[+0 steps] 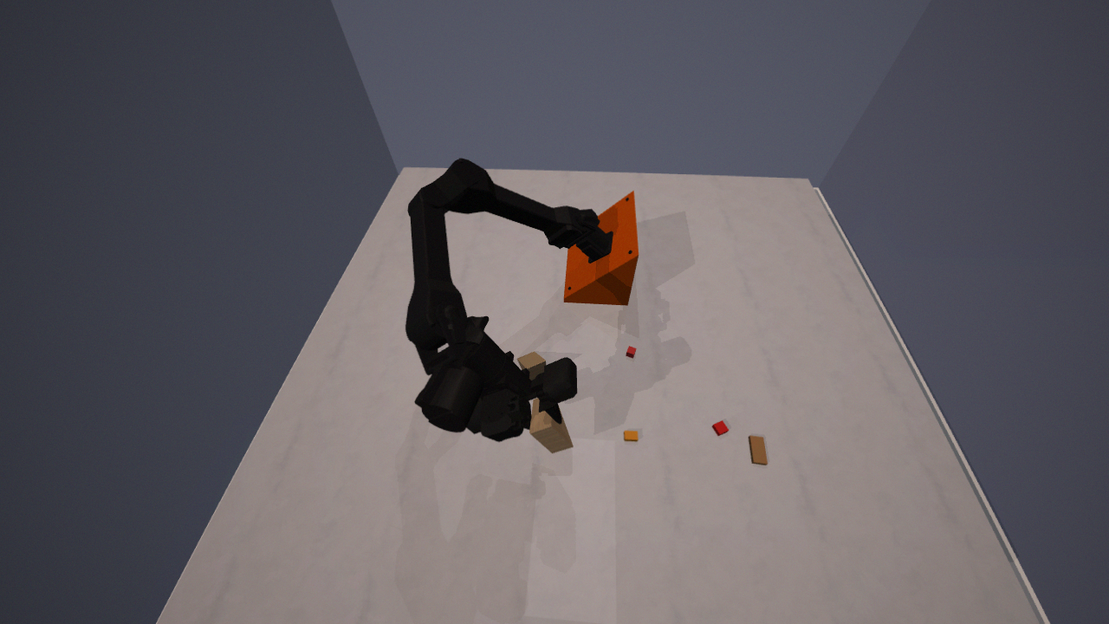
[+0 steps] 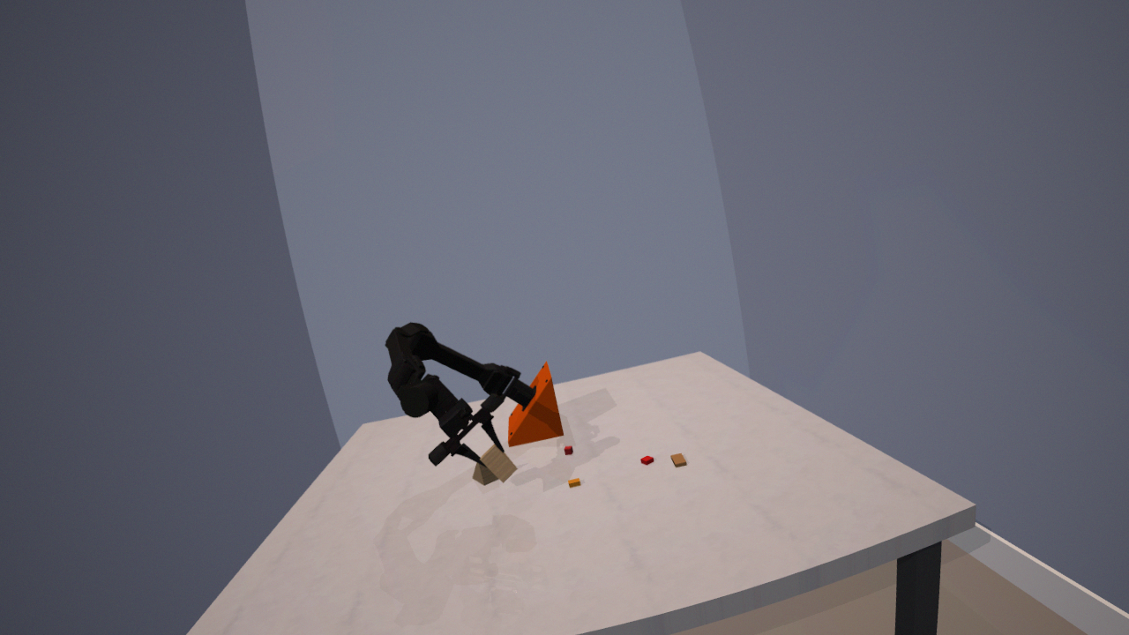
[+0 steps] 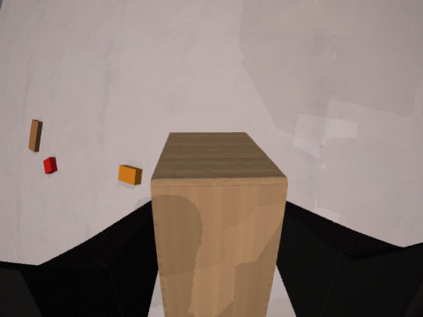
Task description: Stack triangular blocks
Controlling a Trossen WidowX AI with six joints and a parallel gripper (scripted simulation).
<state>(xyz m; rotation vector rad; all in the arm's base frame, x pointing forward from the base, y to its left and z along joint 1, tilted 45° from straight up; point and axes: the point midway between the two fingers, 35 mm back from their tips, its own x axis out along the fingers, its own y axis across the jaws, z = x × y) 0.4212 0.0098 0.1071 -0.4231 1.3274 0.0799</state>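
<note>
My gripper [image 1: 546, 414] [image 2: 492, 457] [image 3: 214, 208] is shut on one triangular wooden block [image 1: 552, 432] [image 2: 500, 464] [image 3: 218, 246], with a black finger on each side of it. The held block is tilted and appears to be off the table. The other triangular block [image 1: 532, 362] [image 2: 481, 474] stands on the table, partly hidden by the arm in the top view and by the held block in the exterior view. The wrist view does not show this other block. I cannot tell the exact gap between the two blocks.
The arm's orange wedge mount [image 1: 620, 267] [image 2: 536, 422] stands behind. A small red cube [image 1: 631, 352] [image 2: 568, 450], an orange block [image 1: 631, 436] [image 2: 573, 482] [image 3: 129, 174], a red block [image 1: 720, 427] [image 2: 646, 459] [image 3: 50, 165] and a brown block [image 1: 757, 450] [image 2: 678, 459] [image 3: 35, 136] lie on the table.
</note>
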